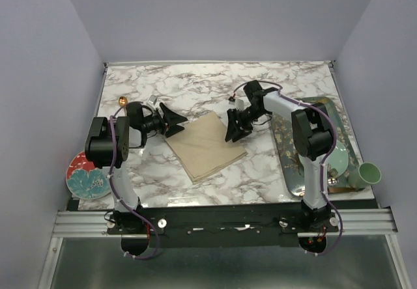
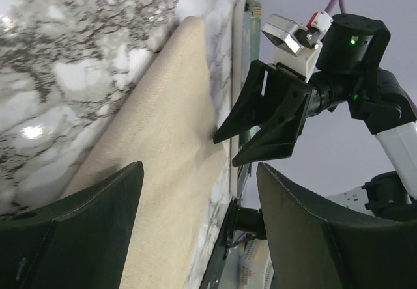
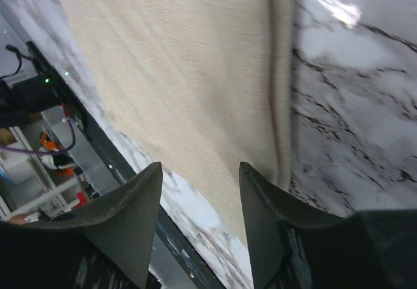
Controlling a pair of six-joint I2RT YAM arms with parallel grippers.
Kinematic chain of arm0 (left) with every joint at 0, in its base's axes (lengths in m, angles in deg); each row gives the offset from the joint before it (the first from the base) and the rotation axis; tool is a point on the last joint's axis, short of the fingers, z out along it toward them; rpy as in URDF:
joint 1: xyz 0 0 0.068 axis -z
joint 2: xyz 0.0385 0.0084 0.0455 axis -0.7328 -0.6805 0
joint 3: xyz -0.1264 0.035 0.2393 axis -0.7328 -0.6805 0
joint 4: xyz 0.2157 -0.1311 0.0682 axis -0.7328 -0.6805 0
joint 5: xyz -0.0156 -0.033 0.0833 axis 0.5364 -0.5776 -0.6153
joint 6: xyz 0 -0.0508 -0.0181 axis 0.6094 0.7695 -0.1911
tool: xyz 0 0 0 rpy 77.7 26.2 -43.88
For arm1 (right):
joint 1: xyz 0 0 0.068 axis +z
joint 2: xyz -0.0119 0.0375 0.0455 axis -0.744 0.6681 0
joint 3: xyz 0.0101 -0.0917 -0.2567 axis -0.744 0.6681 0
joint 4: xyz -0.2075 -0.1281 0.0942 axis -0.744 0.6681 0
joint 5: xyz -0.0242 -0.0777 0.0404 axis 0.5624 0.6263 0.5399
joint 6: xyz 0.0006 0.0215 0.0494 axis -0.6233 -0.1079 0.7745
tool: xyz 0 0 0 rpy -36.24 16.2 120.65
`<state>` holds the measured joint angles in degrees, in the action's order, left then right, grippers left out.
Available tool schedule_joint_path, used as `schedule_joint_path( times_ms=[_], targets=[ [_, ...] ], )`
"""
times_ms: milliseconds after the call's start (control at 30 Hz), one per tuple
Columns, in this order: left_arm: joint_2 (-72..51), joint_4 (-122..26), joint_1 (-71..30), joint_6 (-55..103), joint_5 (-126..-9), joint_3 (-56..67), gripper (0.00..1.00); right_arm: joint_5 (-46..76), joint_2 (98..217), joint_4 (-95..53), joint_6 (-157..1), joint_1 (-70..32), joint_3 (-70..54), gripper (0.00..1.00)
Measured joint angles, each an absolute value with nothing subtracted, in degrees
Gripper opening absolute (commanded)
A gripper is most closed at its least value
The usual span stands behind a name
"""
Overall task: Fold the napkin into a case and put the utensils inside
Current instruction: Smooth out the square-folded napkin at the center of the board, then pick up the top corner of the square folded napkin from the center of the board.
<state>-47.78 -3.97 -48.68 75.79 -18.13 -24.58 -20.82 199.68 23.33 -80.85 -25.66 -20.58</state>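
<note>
The beige napkin [image 1: 205,147] lies folded into a flat oblong on the marble table [image 1: 195,81]; it is also in the left wrist view [image 2: 163,172] and the right wrist view [image 3: 182,68]. My left gripper [image 1: 177,121] [image 2: 199,166] hovers open at the napkin's far-left corner with nothing between its fingers. My right gripper [image 1: 234,131] [image 3: 199,166] is open over the napkin's right edge, where a folded hem runs along the cloth. From the left wrist, the right gripper [image 2: 225,149] has its tips just off that edge. A small gold round thing [image 1: 122,100] lies beyond the left arm, perhaps the spoon. No fork shows.
A patterned tray [image 1: 287,165] lies on the right with a pale teal plate [image 1: 340,162], and a green cup [image 1: 367,174] stands at its near corner. A red and teal plate [image 1: 88,175] sits near left. Purple walls enclose the table.
</note>
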Motion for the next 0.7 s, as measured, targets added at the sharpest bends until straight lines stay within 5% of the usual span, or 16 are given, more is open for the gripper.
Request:
schedule_joint_path(
  times_ms=[100,200,367,533,700],
  targets=[
    [-43.1,-6.9,-48.9,73.9,-17.9,-24.1,0.78,-23.1,199.3,24.8,-83.0,-25.2,-23.2,0.59],
    [-35.6,-17.7,-49.0,66.3,-17.5,-21.0,0.63,-23.8,196.9,25.3,-84.4,-25.0,-24.0,0.56],
    [-18.7,-55.4,-46.2,20.8,-23.1,-9.2,0.33,-23.4,190.0,24.0,-84.3,-24.8,-23.2,0.48],
    [-3.1,-73.8,-34.9,-12.8,-33.6,-15.0,0.29,-22.0,188.4,21.1,-81.8,-24.8,-21.5,0.46],
    [-4.7,-80.4,-23.9,-25.5,-43.6,-20.9,0.29,-20.6,192.0,17.6,-78.2,-24.8,-21.5,0.45]
  ],
)
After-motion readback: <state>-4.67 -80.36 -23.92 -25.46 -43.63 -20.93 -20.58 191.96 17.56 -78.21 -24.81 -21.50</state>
